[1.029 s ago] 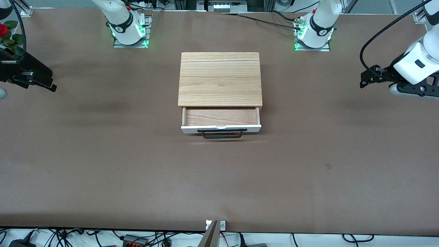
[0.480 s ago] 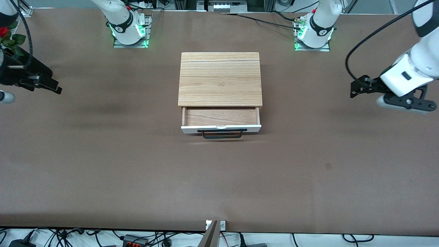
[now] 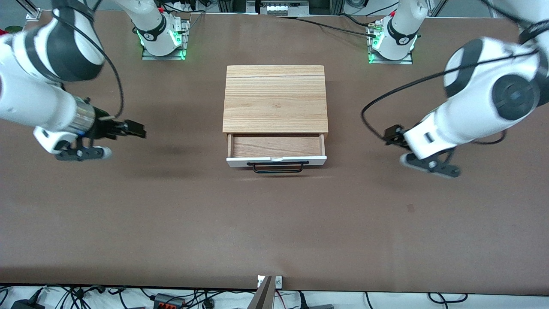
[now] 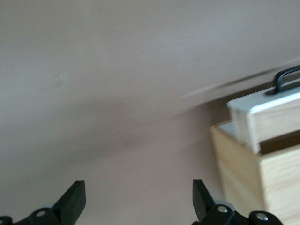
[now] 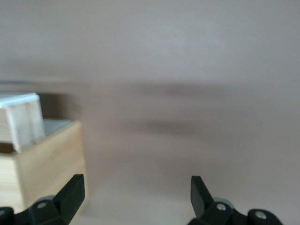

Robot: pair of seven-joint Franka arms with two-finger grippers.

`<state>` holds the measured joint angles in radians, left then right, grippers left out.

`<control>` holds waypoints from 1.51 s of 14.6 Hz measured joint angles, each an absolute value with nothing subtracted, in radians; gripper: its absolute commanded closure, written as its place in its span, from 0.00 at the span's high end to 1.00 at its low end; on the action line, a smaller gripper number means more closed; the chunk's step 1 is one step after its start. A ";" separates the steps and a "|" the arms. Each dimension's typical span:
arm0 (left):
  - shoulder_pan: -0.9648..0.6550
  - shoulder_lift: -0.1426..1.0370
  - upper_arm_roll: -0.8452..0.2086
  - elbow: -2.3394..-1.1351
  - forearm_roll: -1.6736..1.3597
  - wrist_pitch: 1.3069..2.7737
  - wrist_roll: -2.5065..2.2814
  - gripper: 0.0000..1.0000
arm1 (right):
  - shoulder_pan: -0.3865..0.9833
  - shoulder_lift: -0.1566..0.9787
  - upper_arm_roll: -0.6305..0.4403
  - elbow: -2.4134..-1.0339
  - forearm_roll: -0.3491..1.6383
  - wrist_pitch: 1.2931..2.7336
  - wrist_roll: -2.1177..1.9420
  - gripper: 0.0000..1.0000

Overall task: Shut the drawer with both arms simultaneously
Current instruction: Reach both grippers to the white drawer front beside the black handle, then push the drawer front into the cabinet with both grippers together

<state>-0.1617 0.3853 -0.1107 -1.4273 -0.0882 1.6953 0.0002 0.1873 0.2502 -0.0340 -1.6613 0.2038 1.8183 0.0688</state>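
The drawer (image 3: 276, 151) stands partly pulled out of the cabinet (image 3: 275, 98), which sits in the middle of the brown tabletop (image 3: 274, 223), closer to the edge where the robot bases stand than to the edge by the front camera. The drawer's white front panel and black bar handle (image 3: 278, 167) face the front camera, and its light-wood floor shows bare.

The left pincer (image 3: 392, 135) hangs over the tabletop beside the drawer, toward the left arm's end and apart from the cabinet. In the left wrist view its black fingers (image 4: 72, 202) are spread wide with nothing between them, and the drawer's corner (image 4: 267, 117) and handle show past them.

The right pincer (image 3: 133, 128) hangs over the tabletop toward the right arm's end, well apart from the cabinet. Its fingers (image 5: 70, 192) are likewise spread and empty, with the drawer (image 5: 18, 117) and cabinet side in sight.
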 measured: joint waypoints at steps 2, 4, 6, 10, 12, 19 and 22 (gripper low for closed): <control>-0.187 0.465 -0.111 -1.404 -0.140 1.763 -0.014 1.00 | 0.222 0.312 -0.034 -1.661 0.234 1.939 0.069 1.00; -0.210 0.522 -0.112 -1.392 -0.159 1.826 -0.016 1.00 | 0.269 0.375 -0.033 -1.659 0.249 2.071 0.076 1.00; -0.238 0.556 -0.112 -1.385 -0.161 1.880 -0.050 1.00 | 0.315 0.431 -0.032 -1.646 0.269 2.159 0.136 1.00; -0.278 0.607 -0.114 -1.383 -0.189 1.977 -0.093 1.00 | 0.416 0.522 -0.030 -1.578 0.272 2.261 0.309 1.00; -0.313 0.626 -0.115 -1.383 -0.199 1.999 -0.104 1.00 | 0.460 0.561 -0.030 -1.555 0.272 2.343 0.371 1.00; -0.329 0.660 -0.115 -1.407 -0.203 2.000 -0.114 1.00 | 0.529 0.612 -0.030 -1.544 0.272 2.395 0.391 1.00; -0.331 0.663 -0.115 -1.413 -0.203 1.999 -0.114 1.00 | 0.530 0.611 -0.032 -1.544 0.272 2.285 0.390 1.00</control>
